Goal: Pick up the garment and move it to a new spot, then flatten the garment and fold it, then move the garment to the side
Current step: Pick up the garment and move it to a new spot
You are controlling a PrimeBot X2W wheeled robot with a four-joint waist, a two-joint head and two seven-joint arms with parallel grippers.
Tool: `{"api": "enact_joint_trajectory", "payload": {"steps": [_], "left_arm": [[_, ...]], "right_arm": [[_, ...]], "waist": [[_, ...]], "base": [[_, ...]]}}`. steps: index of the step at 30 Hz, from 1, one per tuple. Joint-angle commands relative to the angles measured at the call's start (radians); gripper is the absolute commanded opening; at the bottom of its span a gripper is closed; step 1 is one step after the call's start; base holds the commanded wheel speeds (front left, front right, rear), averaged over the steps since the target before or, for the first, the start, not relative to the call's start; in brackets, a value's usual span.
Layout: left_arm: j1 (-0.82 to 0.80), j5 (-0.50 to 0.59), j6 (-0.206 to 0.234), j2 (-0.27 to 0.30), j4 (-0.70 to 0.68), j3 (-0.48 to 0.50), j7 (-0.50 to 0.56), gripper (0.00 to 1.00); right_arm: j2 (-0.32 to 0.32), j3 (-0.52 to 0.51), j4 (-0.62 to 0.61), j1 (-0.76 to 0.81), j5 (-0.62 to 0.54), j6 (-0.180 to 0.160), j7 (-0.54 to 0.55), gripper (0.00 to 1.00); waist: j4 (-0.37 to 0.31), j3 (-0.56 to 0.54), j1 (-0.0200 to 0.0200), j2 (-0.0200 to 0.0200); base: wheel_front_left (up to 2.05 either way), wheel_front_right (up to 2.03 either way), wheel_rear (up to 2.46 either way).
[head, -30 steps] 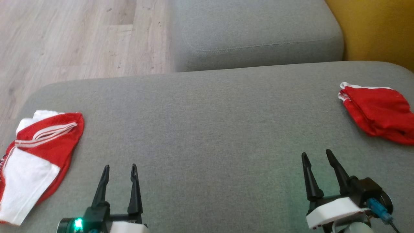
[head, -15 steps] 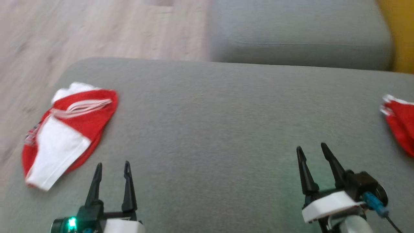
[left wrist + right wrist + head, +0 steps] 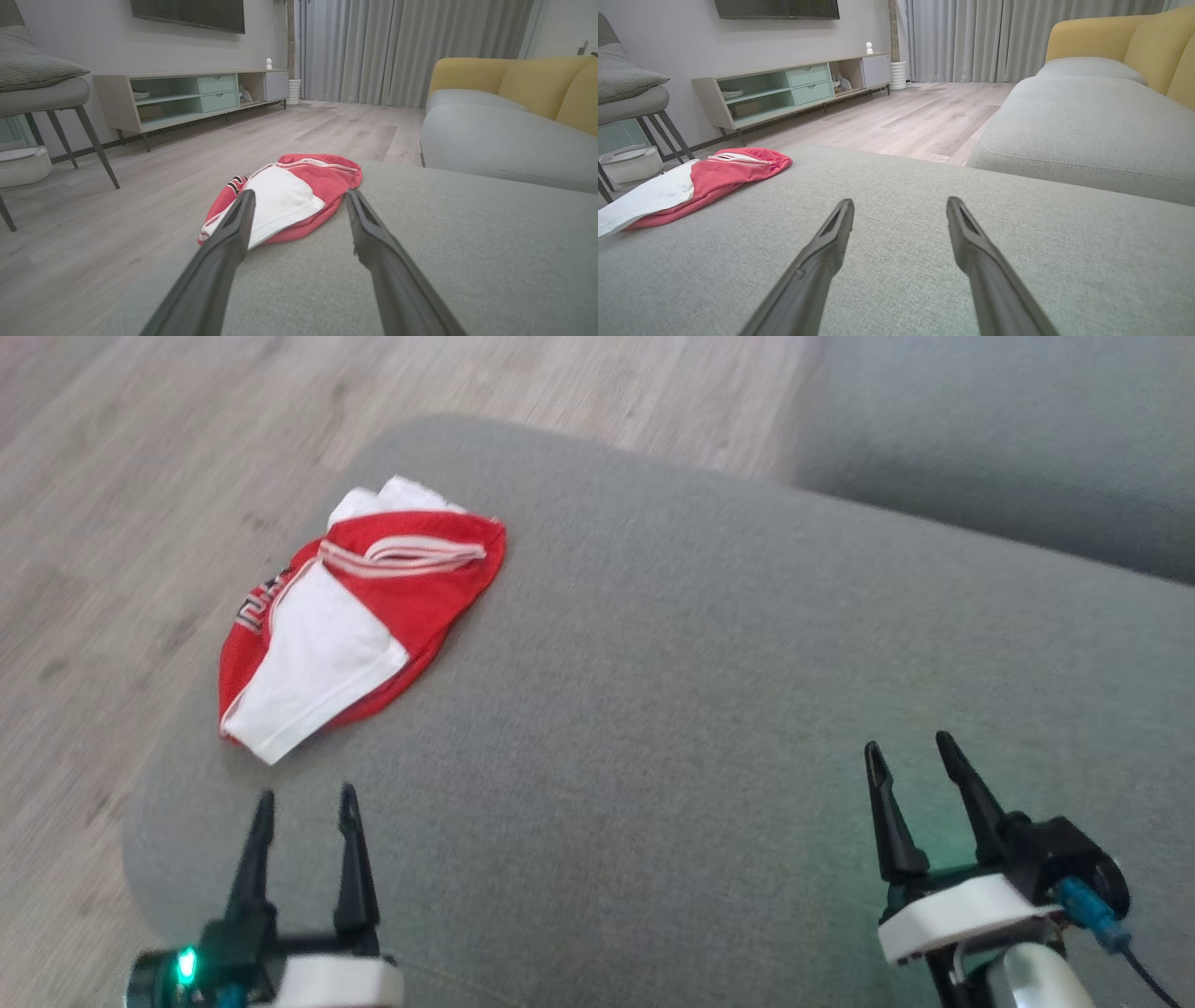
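Observation:
A red and white garment (image 3: 350, 616) lies crumpled near the left edge of the grey cushion (image 3: 709, 709). My left gripper (image 3: 306, 797) hovers open just short of it, nothing between its fingers. In the left wrist view the garment (image 3: 285, 198) sits straight ahead, beyond the left gripper (image 3: 299, 195). My right gripper (image 3: 907, 745) stands open over bare cushion far to the right. In the right wrist view the garment (image 3: 691, 184) lies at the left, well away from the right gripper (image 3: 900, 201).
The cushion's left edge drops to a wooden floor (image 3: 112, 523). A second grey cushion (image 3: 1008, 439) lies beyond, with yellow backrests (image 3: 537, 79). Across the room stand a low TV cabinet (image 3: 196, 93), a chair (image 3: 42, 93) and a white basket (image 3: 23, 165).
The head camera has swung left, so the garment now sits nearer the picture's middle and the red garment at the right has left the picture. Both grippers stay open.

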Motion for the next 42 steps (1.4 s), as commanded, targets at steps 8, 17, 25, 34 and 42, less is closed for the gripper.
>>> {"api": "enact_joint_trajectory", "payload": {"steps": [8, 17, 25, 34, 42], "left_arm": [[-0.317, 0.024, -0.008, 0.006, -0.028, 0.130, -0.005, 1.00], [-0.751, 0.025, -0.048, 0.115, 0.421, 0.168, 0.047, 1.00], [-0.992, -0.096, -0.086, 0.222, 0.856, 0.269, 0.291, 1.00], [-1.014, -0.103, -0.122, 0.275, 1.010, 0.263, 0.177, 0.00], [-1.095, -0.006, -0.142, 0.334, 0.941, 0.159, 0.016, 0.00]], "right_arm": [[-0.095, 0.014, -0.071, -0.113, -0.064, -0.001, -0.012, 1.00], [-0.215, 0.051, -0.121, -0.194, -0.087, -0.001, -0.012, 1.00], [-0.255, 0.089, -0.149, -0.266, -0.087, -0.001, -0.012, 1.00], [-0.222, 0.047, -0.144, -0.241, -0.088, -0.001, -0.012, 1.00], [-0.156, 0.060, -0.124, -0.220, -0.078, -0.001, -0.012, 1.00]], "waist": [[0.007, 0.217, 0.0000, -0.0001], [-0.060, 0.388, 0.0000, -0.0001], [-0.193, 0.487, 0.0000, -0.0001], [-0.261, 0.493, 0.0000, -0.0001], [-0.308, 0.363, 0.0000, -0.0001]], "base": [[0.00, 0.00, 0.00], [0.00, 0.00, 0.00], [0.00, 0.00, 0.00], [0.00, 0.00, 0.00], [0.00, 0.00, 0.00]]}}
